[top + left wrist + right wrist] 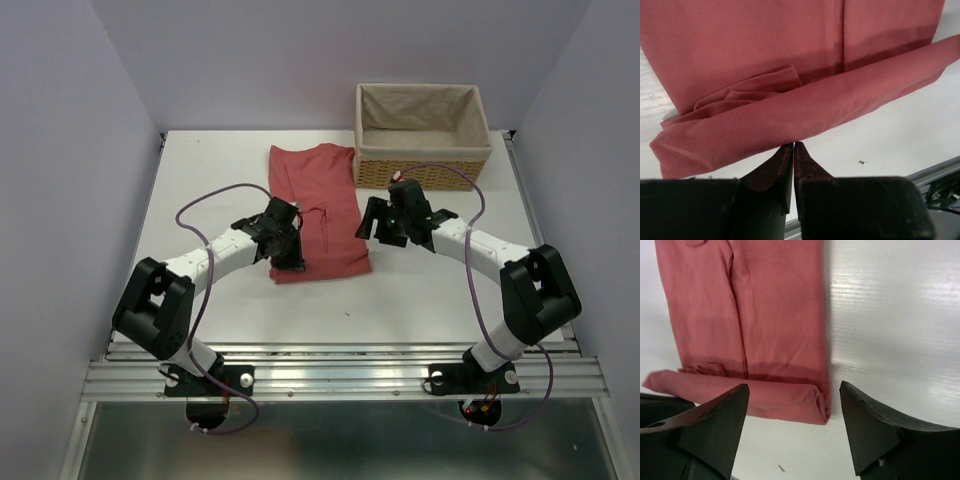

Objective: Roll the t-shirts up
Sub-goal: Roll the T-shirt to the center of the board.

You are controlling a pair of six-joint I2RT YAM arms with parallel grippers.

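Observation:
A salmon-red t-shirt point(318, 205) lies folded into a long strip in the middle of the table, its near end turned over into a short roll point(790, 117). My left gripper point(794, 144) is at the roll's near edge, left of its middle. Its jaws are pressed together, and the tips disappear into the cloth edge. In the top view this gripper point(290, 262) sits on the shirt's near left corner. My right gripper point(795, 385) hangs open over the roll's right end point(812, 402), holding nothing. From above, it point(378, 222) hovers just beside the shirt's right edge.
A wicker basket point(422, 135) with a cloth lining stands at the back right, touching the shirt's far right side. White table point(450, 300) surrounds the shirt. A metal rail point(340, 375) runs along the near edge, and purple cables loop over both arms.

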